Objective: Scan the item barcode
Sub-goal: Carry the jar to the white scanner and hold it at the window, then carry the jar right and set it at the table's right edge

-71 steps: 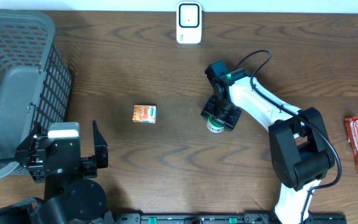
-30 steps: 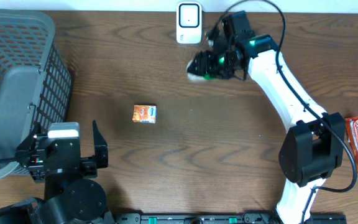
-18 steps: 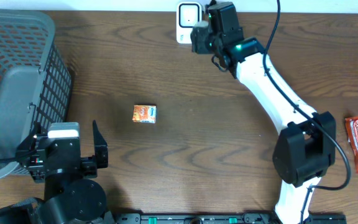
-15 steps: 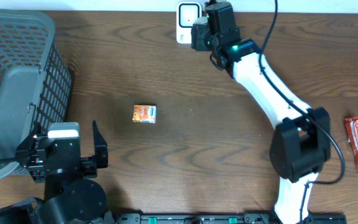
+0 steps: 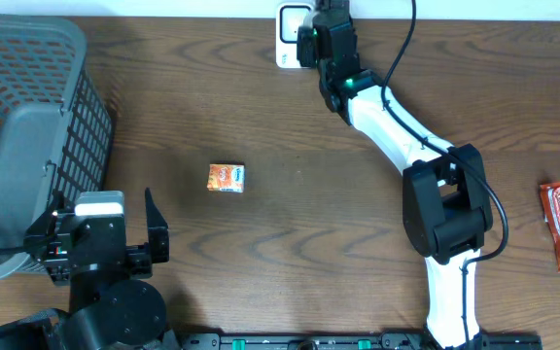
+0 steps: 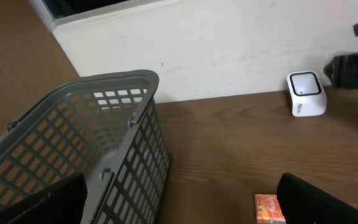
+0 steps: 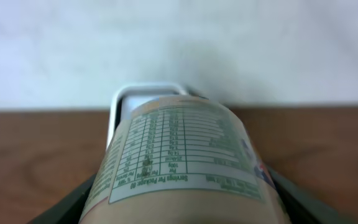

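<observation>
Tub [image 7: 185, 162] with a printed nutrition table fills the right wrist view, lying on its side and clamped between the right gripper's two dark fingers [image 7: 67, 202]. Just past its far end stands one white scanner [image 7: 148, 96], in front of a pale wall [image 7: 179, 43]; whether tub and scanner touch cannot be told. The overhead view hides the tub under the right gripper [image 5: 314, 39].

From overhead, nearest the robot, the left gripper [image 5: 102, 209] hangs high over the front left of the bench [image 5: 290, 253], its fingers spread wide and holding nothing. In the left wrist view those fingers [image 6: 36, 202] show as dark shapes in the bottom corners. One grey mesh basket [image 5: 27, 126] stands just beside it on the left. One small orange box [image 5: 227, 178] lies alone mid-bench. One red snack bar [image 5: 559, 226] lies at the right edge.

Farther back, the right arm [image 5: 397, 126] stretches out long from its base to the bench's back edge, ending at the scanner [image 5: 286, 39]. Two arms in all.
</observation>
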Action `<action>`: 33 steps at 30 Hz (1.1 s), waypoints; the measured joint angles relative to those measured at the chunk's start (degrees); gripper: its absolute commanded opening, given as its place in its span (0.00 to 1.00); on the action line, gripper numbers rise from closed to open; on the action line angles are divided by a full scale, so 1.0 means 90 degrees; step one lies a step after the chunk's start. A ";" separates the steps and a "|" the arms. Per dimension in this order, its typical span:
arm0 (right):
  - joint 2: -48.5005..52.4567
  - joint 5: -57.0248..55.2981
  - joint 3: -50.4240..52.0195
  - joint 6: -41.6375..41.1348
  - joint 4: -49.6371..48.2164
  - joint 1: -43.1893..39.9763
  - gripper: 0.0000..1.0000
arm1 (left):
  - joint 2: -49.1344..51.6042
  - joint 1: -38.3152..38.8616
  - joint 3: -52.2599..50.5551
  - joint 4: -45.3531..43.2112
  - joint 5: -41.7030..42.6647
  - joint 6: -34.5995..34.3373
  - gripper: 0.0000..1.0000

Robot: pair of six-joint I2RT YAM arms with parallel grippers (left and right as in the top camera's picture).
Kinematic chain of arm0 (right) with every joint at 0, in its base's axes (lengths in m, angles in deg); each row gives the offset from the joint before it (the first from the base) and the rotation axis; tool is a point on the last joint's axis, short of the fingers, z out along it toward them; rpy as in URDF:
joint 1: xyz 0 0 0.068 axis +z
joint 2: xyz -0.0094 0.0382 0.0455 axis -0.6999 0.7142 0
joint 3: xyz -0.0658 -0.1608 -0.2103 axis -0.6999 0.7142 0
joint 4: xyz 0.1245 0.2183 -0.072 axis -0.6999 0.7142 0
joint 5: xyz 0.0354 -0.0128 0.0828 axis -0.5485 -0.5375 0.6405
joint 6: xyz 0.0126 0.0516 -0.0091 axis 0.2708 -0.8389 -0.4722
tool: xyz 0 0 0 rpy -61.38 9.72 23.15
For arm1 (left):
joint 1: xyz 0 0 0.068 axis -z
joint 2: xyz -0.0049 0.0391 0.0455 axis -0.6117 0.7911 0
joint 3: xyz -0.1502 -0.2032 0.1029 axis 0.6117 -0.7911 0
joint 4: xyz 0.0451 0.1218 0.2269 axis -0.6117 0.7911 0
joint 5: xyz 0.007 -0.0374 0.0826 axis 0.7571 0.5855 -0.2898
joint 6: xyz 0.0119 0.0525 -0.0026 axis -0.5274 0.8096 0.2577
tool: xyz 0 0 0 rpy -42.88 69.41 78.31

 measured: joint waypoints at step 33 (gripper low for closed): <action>0.1341 -0.1666 -0.0967 0.1637 0.0663 0.0627 0.50 | 0.0000 0.0000 0.0000 0.0002 -0.0002 -0.0002 0.98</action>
